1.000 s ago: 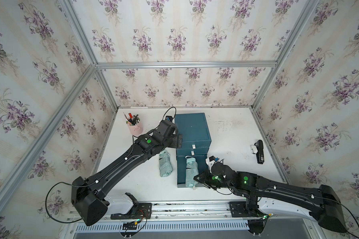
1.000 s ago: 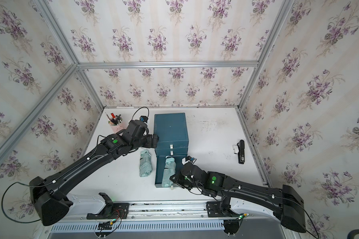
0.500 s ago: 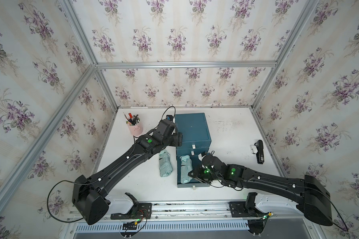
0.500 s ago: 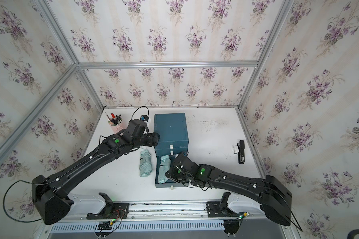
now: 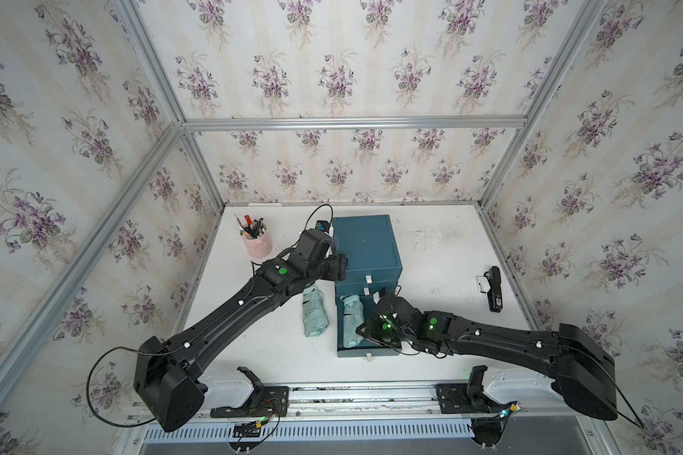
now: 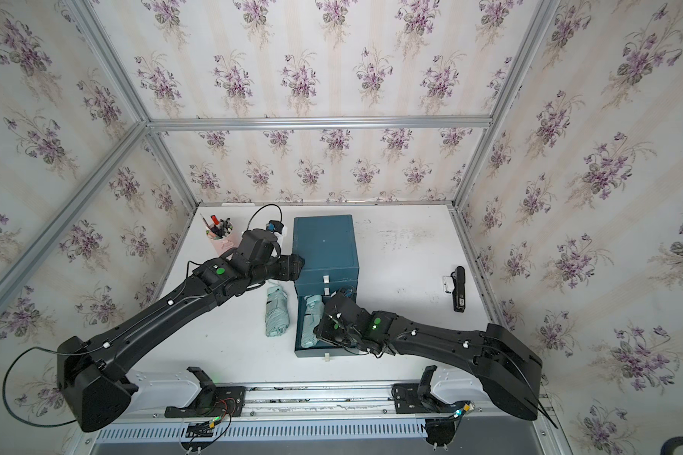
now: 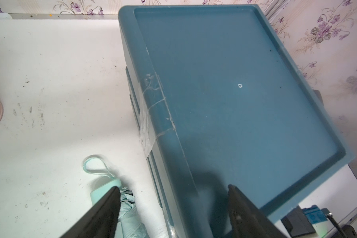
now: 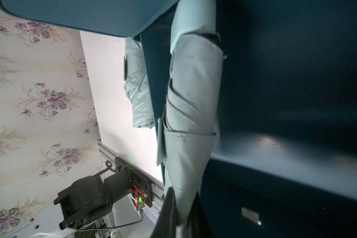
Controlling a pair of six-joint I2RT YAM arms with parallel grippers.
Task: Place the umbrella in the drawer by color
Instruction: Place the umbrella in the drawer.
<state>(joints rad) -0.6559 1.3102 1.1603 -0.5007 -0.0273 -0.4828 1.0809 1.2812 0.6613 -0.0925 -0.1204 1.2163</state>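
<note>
Umbrella (image 5: pixel 351 321), mint green, lies in the pulled-out bottom drawer (image 5: pixel 367 352), one end pinched in the right hand (image 8: pixel 182 192). Left hand (image 7: pixel 173 187) gapes open over the cabinet (image 7: pixel 235 82) edge, another umbrella (image 5: pixel 314 315) near it.

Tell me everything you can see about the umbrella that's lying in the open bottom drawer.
The umbrella is a folded compact one in pale mint-green fabric, wrapped in overlapping, slightly creased folds, with what looks like a smooth handle of the same colour at its far end. It lies flat and lengthwise in the pulled-out bottom drawer, on its floor, close along its left wall. The right gripper is shut on the fabric at its near end.
</note>
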